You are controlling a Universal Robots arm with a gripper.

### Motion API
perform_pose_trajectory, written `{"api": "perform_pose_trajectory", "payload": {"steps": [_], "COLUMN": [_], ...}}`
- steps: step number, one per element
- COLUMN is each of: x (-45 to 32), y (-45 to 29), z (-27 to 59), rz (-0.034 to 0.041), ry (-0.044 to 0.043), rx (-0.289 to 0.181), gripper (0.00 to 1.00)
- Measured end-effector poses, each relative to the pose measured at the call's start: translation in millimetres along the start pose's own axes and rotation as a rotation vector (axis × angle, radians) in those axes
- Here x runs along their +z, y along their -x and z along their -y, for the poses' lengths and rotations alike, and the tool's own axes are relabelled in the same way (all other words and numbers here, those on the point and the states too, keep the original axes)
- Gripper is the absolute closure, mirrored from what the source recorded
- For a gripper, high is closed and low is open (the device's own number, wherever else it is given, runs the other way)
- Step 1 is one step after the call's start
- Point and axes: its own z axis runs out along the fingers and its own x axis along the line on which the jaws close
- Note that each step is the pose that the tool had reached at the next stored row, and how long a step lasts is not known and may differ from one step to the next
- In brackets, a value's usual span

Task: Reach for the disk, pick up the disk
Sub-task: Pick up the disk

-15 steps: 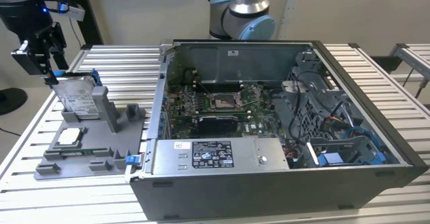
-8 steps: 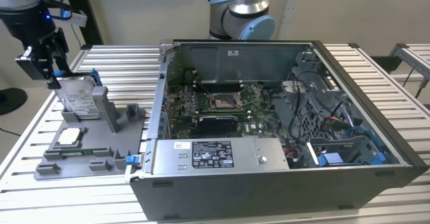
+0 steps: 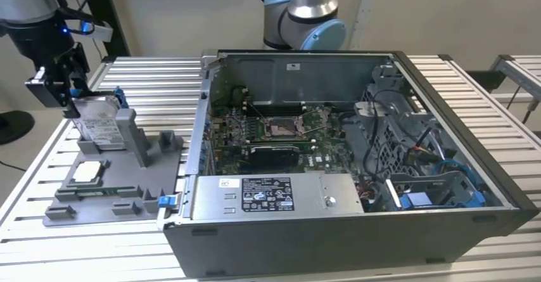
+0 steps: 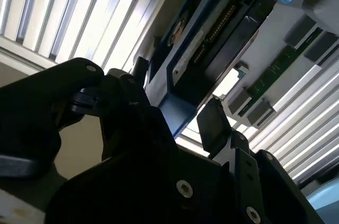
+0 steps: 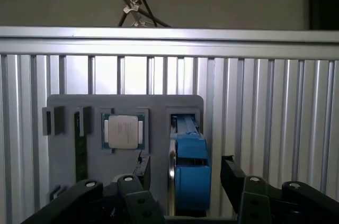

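Plainly the reach is all but done and the pick-up is not yet made. The gripper [image 5: 185, 173] hangs over the disk [image 5: 190, 155] with its fingers [image 5: 231, 175] apart, one on each side of the drive's thin blue-framed edge.

The disk stands on edge in a slot of the grey holder [image 3: 118, 187], on the slatted table [image 3: 152, 79] at the exterior view's left, near the small square chip [image 5: 123, 131] (not the thing wanted). Its labelled face turns toward the exterior view's camera. Its long axis seems to run up out of the slot, leaning slightly.

A sound grip, I judge, calls for the pads meeting the two flat faces squarely, then a pull along that lean.
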Motion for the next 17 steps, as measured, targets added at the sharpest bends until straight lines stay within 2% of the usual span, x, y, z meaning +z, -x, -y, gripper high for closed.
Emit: {"api": "perform_pose_trajectory", "payload": {"steps": [9, 17], "x": [16.4, 26.3], "y": [0.1, 0.2], "z": [0.2, 0.3], "rz": [0.0000, 0.0006], "ry": [-0.0001, 0.0000], "rx": [0.000, 0.000], "gripper": [0.00, 0.00]}}
